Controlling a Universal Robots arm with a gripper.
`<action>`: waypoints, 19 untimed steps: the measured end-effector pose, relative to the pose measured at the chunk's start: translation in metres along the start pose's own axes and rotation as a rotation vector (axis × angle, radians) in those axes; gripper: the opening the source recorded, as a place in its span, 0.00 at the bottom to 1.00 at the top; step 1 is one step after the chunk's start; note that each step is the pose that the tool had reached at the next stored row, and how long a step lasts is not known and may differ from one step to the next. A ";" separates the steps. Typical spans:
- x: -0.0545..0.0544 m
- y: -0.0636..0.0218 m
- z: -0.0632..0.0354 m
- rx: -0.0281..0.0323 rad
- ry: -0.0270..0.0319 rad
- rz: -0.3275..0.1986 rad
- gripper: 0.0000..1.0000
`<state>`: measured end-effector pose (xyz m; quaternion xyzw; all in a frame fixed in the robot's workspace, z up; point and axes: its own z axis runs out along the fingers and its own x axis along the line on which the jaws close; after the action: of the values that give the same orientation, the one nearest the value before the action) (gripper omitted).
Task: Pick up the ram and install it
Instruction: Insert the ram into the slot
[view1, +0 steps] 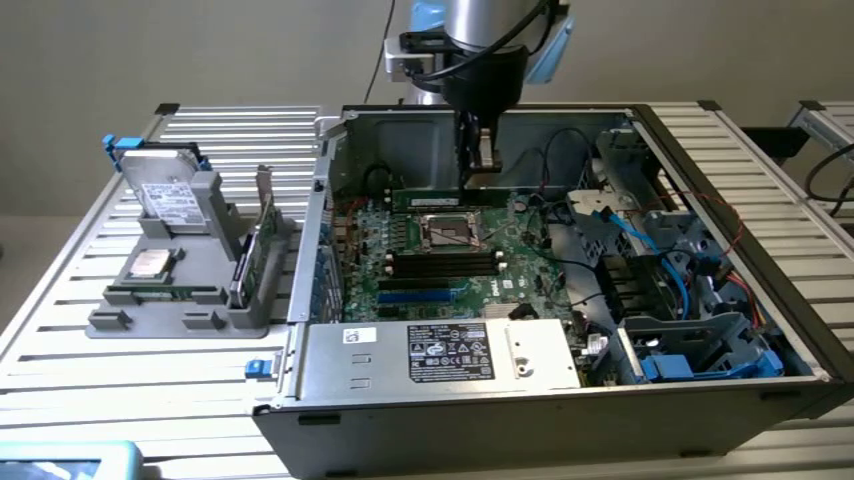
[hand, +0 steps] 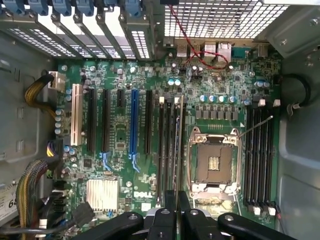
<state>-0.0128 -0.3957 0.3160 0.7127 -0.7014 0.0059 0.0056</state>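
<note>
Where the exterior view looked into the open computer case (view1: 534, 430), the gripper (view1: 475, 182) hung straight down from the arm over the rear part of the motherboard (view1: 400, 245). Its fingers were pinched narrowly on the top edge of the ram (view1: 427, 197), which stood on its long edge, level, just behind the processor socket (view1: 451, 232). Whether the stick sat in a slot or just above one could not be told. To the exterior view's left, outside the case, a grey fixture tray (view1: 174, 322) held a hard drive (view1: 167, 198), a square processor chip (view1: 147, 264) and a green card with a metal bracket (view1: 254, 245).

Seen from the wrist view, the gripper (hand: 177, 217) had its two black fingers nearly together, gripping the ram (hand: 178, 150). The stick showed edge-on as a thin line along the black memory slots just beside the processor socket (hand: 214, 162). A second bank of black slots (hand: 257, 155) lay beyond the socket, and a blue expansion slot (hand: 133, 120) stood further off across the motherboard (hand: 115, 135).
</note>
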 end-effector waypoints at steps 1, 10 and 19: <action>0.000 0.0000 0.0017 0.0001 0.0005 0.000 0.14; 0.000 0.0000 0.0144 0.0014 0.0126 0.004 0.14; 0.000 0.0000 0.0253 0.0030 0.0277 0.008 0.14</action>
<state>-0.0128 -0.3959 0.2906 0.7099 -0.7040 0.0169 0.0142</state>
